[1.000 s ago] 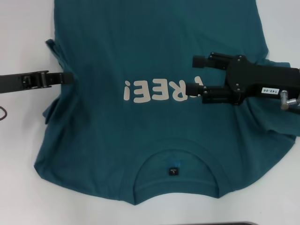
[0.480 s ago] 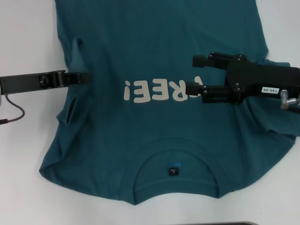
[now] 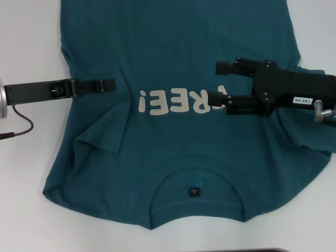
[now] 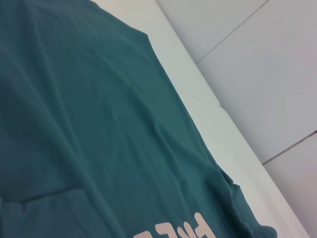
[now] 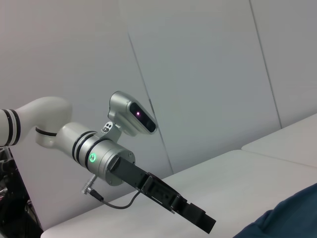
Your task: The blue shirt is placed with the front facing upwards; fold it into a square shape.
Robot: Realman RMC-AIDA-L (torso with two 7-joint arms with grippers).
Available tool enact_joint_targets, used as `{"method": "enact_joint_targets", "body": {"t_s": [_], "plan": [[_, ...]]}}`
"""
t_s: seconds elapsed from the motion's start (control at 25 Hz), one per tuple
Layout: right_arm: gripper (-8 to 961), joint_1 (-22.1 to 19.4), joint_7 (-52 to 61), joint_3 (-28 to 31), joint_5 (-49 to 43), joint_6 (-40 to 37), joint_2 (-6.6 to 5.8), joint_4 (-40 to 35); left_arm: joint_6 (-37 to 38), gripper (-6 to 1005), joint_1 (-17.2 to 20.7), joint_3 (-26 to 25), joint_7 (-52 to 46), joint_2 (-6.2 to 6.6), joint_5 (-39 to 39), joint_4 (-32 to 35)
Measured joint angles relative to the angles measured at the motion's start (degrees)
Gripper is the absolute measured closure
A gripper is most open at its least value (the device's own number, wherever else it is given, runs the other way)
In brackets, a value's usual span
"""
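Note:
The blue shirt (image 3: 173,42) lies spread front-up on the white table, its white "FREE!" lettering (image 3: 168,102) in the middle and its collar with the black label (image 3: 194,191) nearest me. My left gripper (image 3: 107,85) is opening to let go of the shirt's left sleeve edge over the chest, so a folded flap (image 3: 102,118) hangs beneath it. Over the right end of the lettering, my right gripper (image 3: 219,83) hovers open and holds nothing. The left wrist view shows teal cloth (image 4: 89,124) close below. The right wrist view shows the left gripper (image 5: 198,218) side-on.
White table (image 3: 26,210) surrounds the shirt on the left and near sides. A dark cable (image 3: 16,128) loops off the left arm above the table. A dark strip (image 3: 262,250) shows at the table's near edge.
The left gripper has moved rightward over the shirt, dragging the left sleeve and side edge inward into a fold. The right arm has not moved.

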Motion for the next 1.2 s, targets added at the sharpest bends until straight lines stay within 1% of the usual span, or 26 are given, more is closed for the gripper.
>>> {"method": "enact_joint_targets", "body": {"t_s": [0.04,0.24,0.48,0.64,1.04,1.2], "plan": [[37,0.0,0.0,0.0,0.0,-0.01,0.0,0.0,-0.02,607,0.12,-0.14,0.3,0.09,-0.01,0.01],[37,0.0,0.0,0.11,0.0,-0.04,-0.13,-0.01,-0.34,374,0.7,-0.14,1.16,0.54,0.12,-0.07],[38,0.0,0.05,0.2,0.0,-0.05,-0.35,-0.01,2.1,330,1.72,0.4,2.15,1.76,0.31,0.16],[38,0.0,0.07,0.2,0.0,-0.05,-0.42,-0.01,3.02,300,2.74,0.4,2.62,2.09,0.43,0.26],[38,-0.05,0.38,0.17,0.0,0.46,-0.74,0.07,3.01,291,4.45,0.36,5.41,2.35,0.48,1.13],[37,-0.16,0.4,0.17,-0.09,0.55,-0.81,0.14,2.4,292,5.31,0.34,7.1,2.26,1.0,1.18]]}}
